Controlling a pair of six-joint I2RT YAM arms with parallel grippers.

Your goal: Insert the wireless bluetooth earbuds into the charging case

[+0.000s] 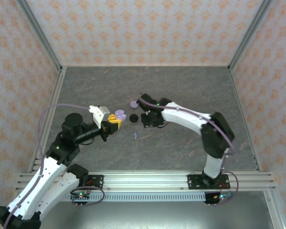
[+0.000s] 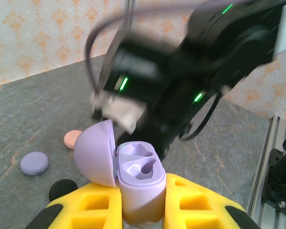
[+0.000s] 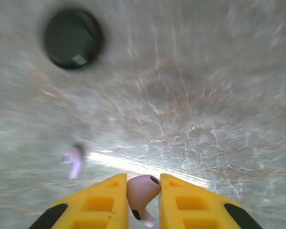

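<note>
My left gripper (image 2: pixel 142 192) is shut on the base of an open lavender charging case (image 2: pixel 139 177). Its lid (image 2: pixel 95 152) is swung to the left and both moulded sockets are empty. From above, that case (image 1: pixel 120 115) sits at the tip of the left gripper (image 1: pixel 115 119), left of centre. My right gripper (image 3: pixel 142 183) is shut on a pale lavender earbud (image 3: pixel 143 192), stem pointing down, just above the table. A second lavender earbud (image 3: pixel 75 160) lies loose on the table to its left, the same earbud (image 1: pixel 135 136) showing small from above. The right gripper (image 1: pixel 146 121) hangs close to the case.
A closed black disc case (image 1: pixel 133 117) lies between the two grippers, and a closed lavender disc case (image 1: pixel 133 103) lies just behind it. In the left wrist view a pink disc case (image 2: pixel 72 138) lies beyond the open lid. The right arm (image 2: pixel 181 71) looms directly behind the open case.
</note>
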